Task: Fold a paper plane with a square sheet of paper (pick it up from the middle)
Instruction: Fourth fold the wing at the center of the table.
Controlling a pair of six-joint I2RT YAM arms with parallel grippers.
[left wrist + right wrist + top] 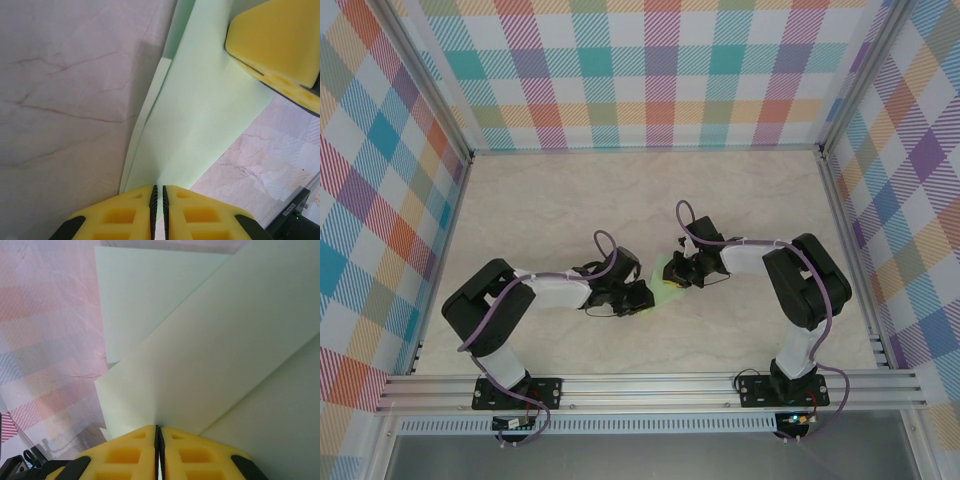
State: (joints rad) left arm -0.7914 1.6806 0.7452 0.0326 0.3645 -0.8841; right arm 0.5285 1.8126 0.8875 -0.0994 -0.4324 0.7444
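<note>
The pale mint-green sheet of paper (669, 282) lies on the table under my two grippers near the middle of the table, folded into overlapping layers. In the left wrist view the paper (200, 115) runs up and away from my left gripper (158, 189), which is slightly open over its near end. My right gripper's yellow finger (275, 40) is over the far end. In the right wrist view my right gripper (158, 427) is slightly open over the paper (210, 340), where two or three layers overlap at angles. I cannot tell whether it has the paper plane's dart shape. From above, my left gripper (650, 296) and right gripper (678, 272) almost meet.
The pale marble-patterned table (550, 210) is fenced by checked walls (640, 70) at the back and both sides. An aluminium rail (650, 385) carrying both arm bases runs along the near edge. Purple cables loop over both arms.
</note>
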